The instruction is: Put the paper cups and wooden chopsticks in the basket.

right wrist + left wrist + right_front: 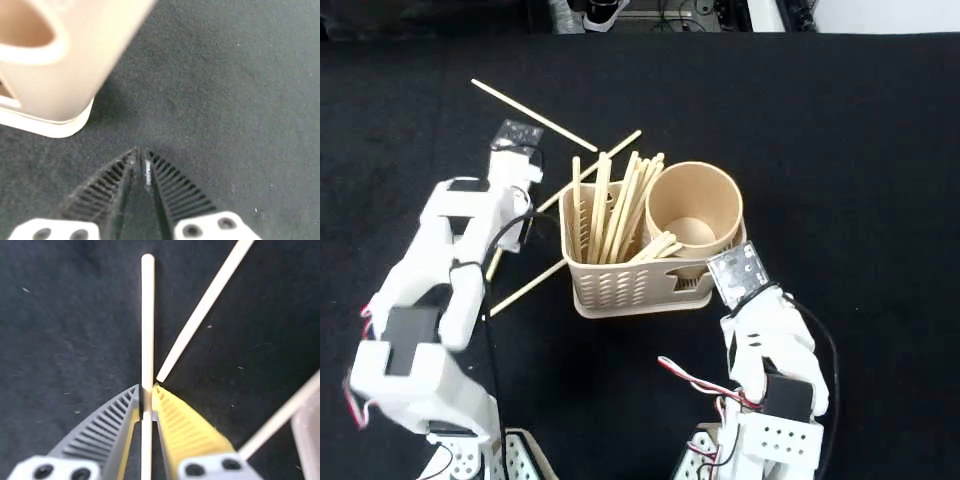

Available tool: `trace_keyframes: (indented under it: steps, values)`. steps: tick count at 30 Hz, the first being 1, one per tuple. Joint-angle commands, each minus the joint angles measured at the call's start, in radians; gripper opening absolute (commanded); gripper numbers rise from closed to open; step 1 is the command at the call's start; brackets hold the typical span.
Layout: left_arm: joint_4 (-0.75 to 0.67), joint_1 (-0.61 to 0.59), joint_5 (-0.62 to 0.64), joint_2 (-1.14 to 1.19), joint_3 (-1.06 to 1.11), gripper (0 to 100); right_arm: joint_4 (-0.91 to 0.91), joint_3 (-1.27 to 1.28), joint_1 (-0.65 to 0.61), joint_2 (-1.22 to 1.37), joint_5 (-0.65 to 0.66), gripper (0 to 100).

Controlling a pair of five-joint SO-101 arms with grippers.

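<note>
Seen from above, the basket [630, 290] stands on the black table [840, 150]. One paper cup [692, 215] sits upright in its right end and a crowded bundle of chopsticks [615, 210] leans in its left end. The left arm [470, 230] lies just left of the basket, and the right arm [770, 340] is at its near right corner. In the left wrist view, the left gripper [147, 387] is clamped tight on a single held chopstick [147, 315]. A second stick [205, 310] ends right at the gripper's tip, and a third stick [285, 412] lies close by the basket's wall. In the right wrist view, the right gripper [141, 152] hangs low beside the basket's corner, its fingers [172, 187] pressed almost together on nothing. The lift looks like the risky part. Clamped at one spot, the long stick may pivot, drag the second stick along, or catch on the basket's rim or the bundle. The count is one cup and four loose chopsticks, including the far stick [535, 115] beyond the basket. Perhaps a dozen more sit inside the basket, too tightly packed to count surely.
</note>
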Motion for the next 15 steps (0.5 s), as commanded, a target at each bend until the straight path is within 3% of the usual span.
trace_keyframes:
  steps: [1, 9, 15]
  values:
    - [0.114, 0.004, -0.006, -0.267, 0.002, 3, 0.003, -0.002, -0.005, -0.042, 0.008, 1.2]
    - [0.140, 0.005, 0.002, -0.984, 0.153, 3, 0.003, -0.002, -0.005, -0.042, 0.008, 1.2]
    - [-0.189, 0.008, 0.153, -1.517, 0.292, 3, 0.003, -0.002, -0.008, -0.042, 0.008, 1.2]
